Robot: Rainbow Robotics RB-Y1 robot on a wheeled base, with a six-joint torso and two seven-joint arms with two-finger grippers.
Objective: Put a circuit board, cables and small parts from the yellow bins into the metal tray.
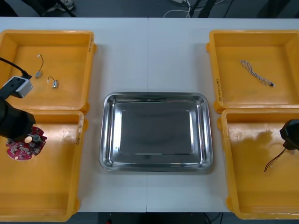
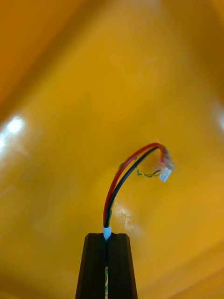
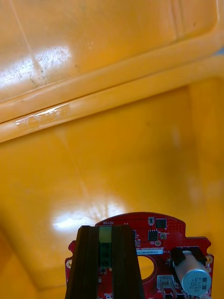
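In the near left yellow bin (image 1: 42, 186), the left gripper (image 3: 105, 247) pinches a connector on the round red circuit board (image 3: 154, 233). In the near right yellow bin (image 1: 257, 186), the right gripper (image 2: 106, 239) clamps a red and black cable (image 2: 126, 175). The metal tray (image 1: 106, 140) beyond holds nothing. Farther off, 2 small metal parts (image 1: 53, 83) and a twisted grey and white cable (image 1: 256, 73) wait in their bins, so I judge every transfer remains.

Place: looking like an electronics lab or workshop | light table (image 1: 149, 56) carrying a metal tray (image 1: 156, 96) and yellow bins (image 1: 65, 60) holding a red circuit board (image 1: 19, 147) and cables (image 1: 256, 73) | cords (image 1: 186, 3) trailing on the floor (image 1: 121, 7) behind
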